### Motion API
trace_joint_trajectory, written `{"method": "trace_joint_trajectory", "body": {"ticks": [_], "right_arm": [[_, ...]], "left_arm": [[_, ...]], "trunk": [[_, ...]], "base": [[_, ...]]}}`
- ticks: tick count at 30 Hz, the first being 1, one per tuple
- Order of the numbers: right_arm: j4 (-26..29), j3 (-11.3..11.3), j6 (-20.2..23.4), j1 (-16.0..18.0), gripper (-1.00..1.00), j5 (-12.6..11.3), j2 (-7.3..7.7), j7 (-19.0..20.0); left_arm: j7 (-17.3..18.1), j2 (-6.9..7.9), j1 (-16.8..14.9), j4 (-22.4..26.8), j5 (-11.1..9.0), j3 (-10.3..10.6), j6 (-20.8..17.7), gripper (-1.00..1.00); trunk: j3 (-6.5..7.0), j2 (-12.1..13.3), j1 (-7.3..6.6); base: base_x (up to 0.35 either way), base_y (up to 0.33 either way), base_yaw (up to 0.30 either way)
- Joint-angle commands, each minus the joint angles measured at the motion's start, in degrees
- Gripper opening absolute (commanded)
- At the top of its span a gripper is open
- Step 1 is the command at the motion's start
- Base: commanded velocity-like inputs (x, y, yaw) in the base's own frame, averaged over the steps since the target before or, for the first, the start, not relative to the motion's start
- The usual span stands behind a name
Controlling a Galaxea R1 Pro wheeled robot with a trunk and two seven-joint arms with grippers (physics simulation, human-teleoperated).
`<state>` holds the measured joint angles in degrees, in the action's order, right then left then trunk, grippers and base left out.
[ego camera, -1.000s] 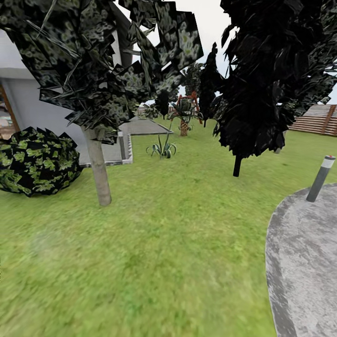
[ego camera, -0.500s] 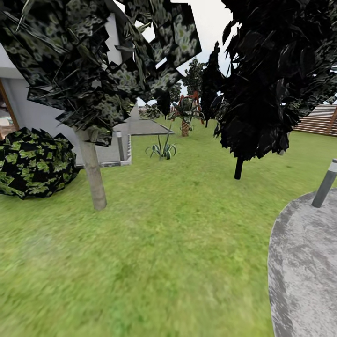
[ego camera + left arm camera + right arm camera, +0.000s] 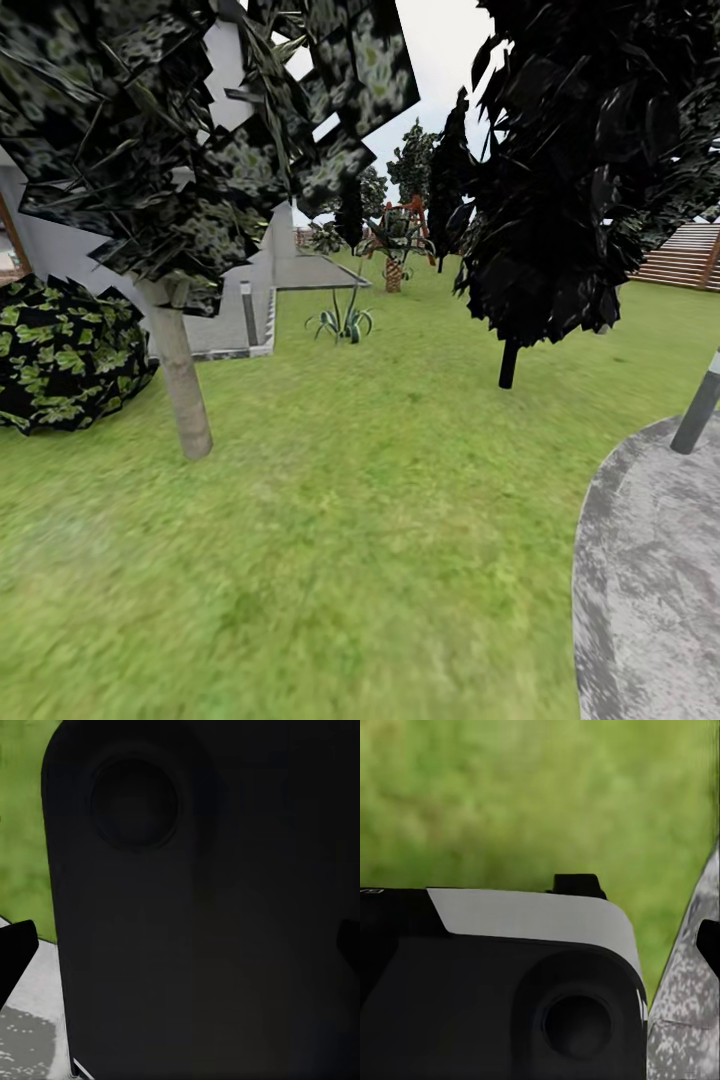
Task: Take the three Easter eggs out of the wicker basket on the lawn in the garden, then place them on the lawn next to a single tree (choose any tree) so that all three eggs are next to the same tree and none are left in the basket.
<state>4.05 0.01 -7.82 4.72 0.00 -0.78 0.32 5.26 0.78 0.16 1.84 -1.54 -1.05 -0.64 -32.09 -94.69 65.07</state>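
The Easter eggs and the wicker basket are out of view. Ahead lies the lawn [image 3: 360, 500], short mottled green grass. A tree [image 3: 182, 390] with a straight grey-brown trunk and a dark leafy crown stands at the left. In the left wrist view my left gripper [image 3: 180, 945] has its dark fingertips [image 3: 15, 949] far apart at the frame's edges, open and empty, in front of a dark part of the robot's body. In the right wrist view one fingertip [image 3: 709, 945] of my right gripper sits at the edge, above grass and grey paving.
A narrow dark cypress-like tree [image 3: 560, 180] rises right of centre. A leafy bush [image 3: 60, 350] sits far left before the white house wall [image 3: 60, 250]. Grey paving [image 3: 650, 560] and a bollard [image 3: 700, 405] lie right. A spiky plant [image 3: 343, 322], a palm [image 3: 393, 265] and a fence [image 3: 690, 255] stand farther back.
The whole head view has shifted: the camera moved forward. The tree trunk and bush slid left, and the bollard slid toward the right edge. The things themselves did not move.
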Motion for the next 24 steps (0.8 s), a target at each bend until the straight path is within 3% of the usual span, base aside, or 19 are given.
{"method": "trace_joint_trajectory", "body": {"ticks": [1,21,24], "right_arm": [[0.0,0.0,-0.2,0.0,1.0,0.0,0.01,0.0],[-0.1,0.0,-0.2,0.0,1.0,0.1,0.08,0.0],[-0.1,0.0,-0.2,0.0,1.0,0.1,0.08,0.0]], "left_arm": [[0.2,0.02,0.0,0.1,-0.2,-0.1,-0.1,1.0],[0.1,0.22,0.0,0.1,-0.3,-0.4,-0.1,1.0],[0.1,0.26,0.0,0.1,-1.1,-0.4,0.0,1.0]], "trunk": [[-0.05,0.0,0.03],[-0.05,0.0,0.03],[-0.05,0.0,0.03]], "base": [[0.279,-0.172,0.0],[0.279,-0.17,0.0],[0.292,-0.153,0.0]]}}
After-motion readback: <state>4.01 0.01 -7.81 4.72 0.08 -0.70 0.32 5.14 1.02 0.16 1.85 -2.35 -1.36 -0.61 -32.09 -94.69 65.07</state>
